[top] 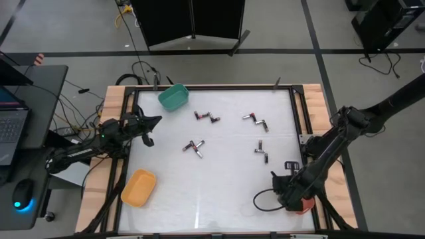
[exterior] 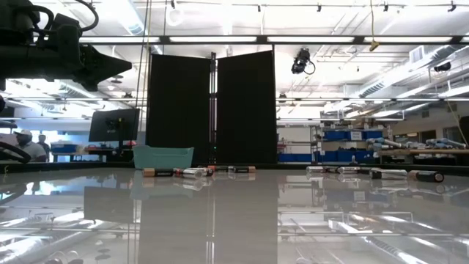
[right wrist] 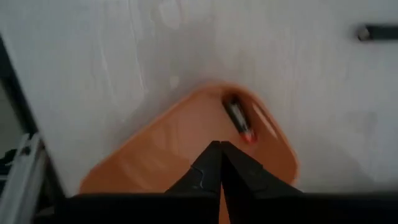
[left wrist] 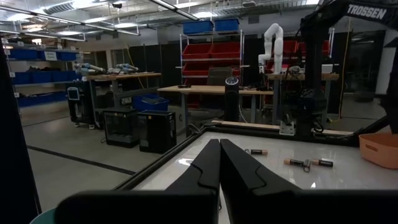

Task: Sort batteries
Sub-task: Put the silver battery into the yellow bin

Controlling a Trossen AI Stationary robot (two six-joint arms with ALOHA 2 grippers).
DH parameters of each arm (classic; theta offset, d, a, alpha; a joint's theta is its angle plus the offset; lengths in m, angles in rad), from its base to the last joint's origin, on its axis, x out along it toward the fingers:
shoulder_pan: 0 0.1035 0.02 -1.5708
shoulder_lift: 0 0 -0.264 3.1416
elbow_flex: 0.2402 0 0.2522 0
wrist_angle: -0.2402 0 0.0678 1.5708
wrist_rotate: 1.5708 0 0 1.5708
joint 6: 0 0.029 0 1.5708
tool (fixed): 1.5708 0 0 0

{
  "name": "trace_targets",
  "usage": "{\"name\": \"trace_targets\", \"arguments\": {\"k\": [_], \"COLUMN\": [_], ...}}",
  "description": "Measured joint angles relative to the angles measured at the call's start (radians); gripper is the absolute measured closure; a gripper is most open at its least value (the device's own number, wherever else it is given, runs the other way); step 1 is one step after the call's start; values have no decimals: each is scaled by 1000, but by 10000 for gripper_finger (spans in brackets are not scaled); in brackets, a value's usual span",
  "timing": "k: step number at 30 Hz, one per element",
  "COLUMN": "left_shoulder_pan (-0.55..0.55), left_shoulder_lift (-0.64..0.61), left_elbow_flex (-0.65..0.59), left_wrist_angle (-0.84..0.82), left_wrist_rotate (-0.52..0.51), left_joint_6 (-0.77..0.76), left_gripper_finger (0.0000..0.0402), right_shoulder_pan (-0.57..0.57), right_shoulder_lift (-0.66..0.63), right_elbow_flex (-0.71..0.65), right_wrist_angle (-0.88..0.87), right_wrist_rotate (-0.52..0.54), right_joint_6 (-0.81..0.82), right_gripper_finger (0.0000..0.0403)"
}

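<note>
We judge the sorting to be early on: in the right wrist view one battery (right wrist: 239,121) lies inside the orange-red bin (right wrist: 155,149) directly below the right claw (right wrist: 219,163), whose fingers are pressed together and hold nothing, so we read this as the moment just after a drop-off. In the high view that right claw (top: 291,192) hangs over the bin at the near right corner of the white tabletop (top: 219,186). The remaining batteries are scattered in four loose clusters across the tabletop's middle and far half: one cluster (top: 206,118) near the teal bin (top: 173,97), another (top: 255,120) to its right, a third (top: 194,147) near the centre, and a fourth (top: 261,151) closest to the right arm. A yellow-orange bin (top: 138,186) sits at the near left edge. The left claw (top: 149,124) waits above the left edge of the tabletop, beside the teal bin; in its wrist view its fingers (left wrist: 207,163) meet with nothing between them. For the next move, we would expect the right claw to lift clear of the bin, part its fingers, and reach for the nearest cluster, lining up across a single cell where neighbours lie touching.
</note>
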Motion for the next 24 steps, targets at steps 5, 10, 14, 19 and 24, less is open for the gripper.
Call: {"name": "trace_targets", "arguments": {"k": [5, 10, 14, 19, 24], "left_shoulder_pan": [0, 0, 0, 0, 0], "left_shoulder_lift": [0, 0, 0, 0, 0], "left_elbow_flex": [0, 0, 0, 0, 0], "left_wrist_angle": [0, 8, 45, 56, 66], "left_wrist_rotate": [0, -4, -7, -8, -8], "left_joint_6": [0, 0, 0, 0, 0], "left_gripper_finger": [387, 387, 387, 387, 387], "right_shoulder_pan": [-6, -71, -180, -342, -499], "right_shoulder_lift": [-45, -92, -113, -119, -109], "right_elbow_flex": [55, -4, -116, -302, -467], "right_wrist_angle": [-4, 112, 338, 791, 1263], "right_wrist_rotate": [140, 288, 306, 281, 278], "right_joint_6": [27, -63, -218, -469, -645], "right_gripper_finger": [391, 396, 395, 395, 395]}}
